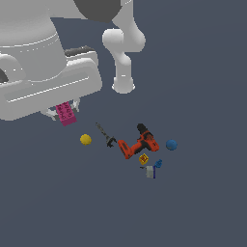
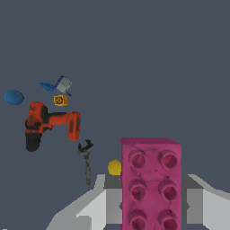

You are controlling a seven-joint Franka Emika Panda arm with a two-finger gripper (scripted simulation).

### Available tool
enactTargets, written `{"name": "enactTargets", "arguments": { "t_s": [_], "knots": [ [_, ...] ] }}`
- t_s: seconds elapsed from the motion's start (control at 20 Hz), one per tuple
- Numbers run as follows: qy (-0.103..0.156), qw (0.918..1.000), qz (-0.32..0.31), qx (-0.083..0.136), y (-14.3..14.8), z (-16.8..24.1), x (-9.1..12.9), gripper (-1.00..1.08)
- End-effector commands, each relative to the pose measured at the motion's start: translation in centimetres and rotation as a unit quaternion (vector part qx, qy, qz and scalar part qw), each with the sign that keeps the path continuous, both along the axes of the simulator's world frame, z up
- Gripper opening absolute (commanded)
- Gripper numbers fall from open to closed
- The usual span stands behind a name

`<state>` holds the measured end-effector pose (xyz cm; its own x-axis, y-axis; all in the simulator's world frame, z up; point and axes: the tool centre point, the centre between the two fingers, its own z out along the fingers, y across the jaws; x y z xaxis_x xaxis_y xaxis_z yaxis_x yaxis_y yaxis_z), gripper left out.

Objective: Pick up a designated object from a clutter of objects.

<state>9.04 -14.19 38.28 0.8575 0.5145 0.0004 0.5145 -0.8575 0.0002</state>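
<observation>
The gripper is mostly hidden in the exterior view behind the large white arm housing, with only the tips of its fingers showing beside the magenta brick, whose upper part is covered too. In the wrist view the brick and the finger pads beside it are cut off by the picture's edge, and the brick hides part of the yellow ball just beyond it. Well apart from the gripper, the blue and white bits are too small to make out.
</observation>
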Motion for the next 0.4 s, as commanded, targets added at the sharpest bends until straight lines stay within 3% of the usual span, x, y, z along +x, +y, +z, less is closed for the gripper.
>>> {"name": "enactTargets", "arguments": {
  "t_s": [0.0,0.35],
  "knots": [
    [0.0,1.0,0.0,0.0,-0.46,0.49,0.1,-1.0],
    [0.0,1.0,0.0,0.0,-0.61,0.65,0.22,-1.0]
  ]
}}
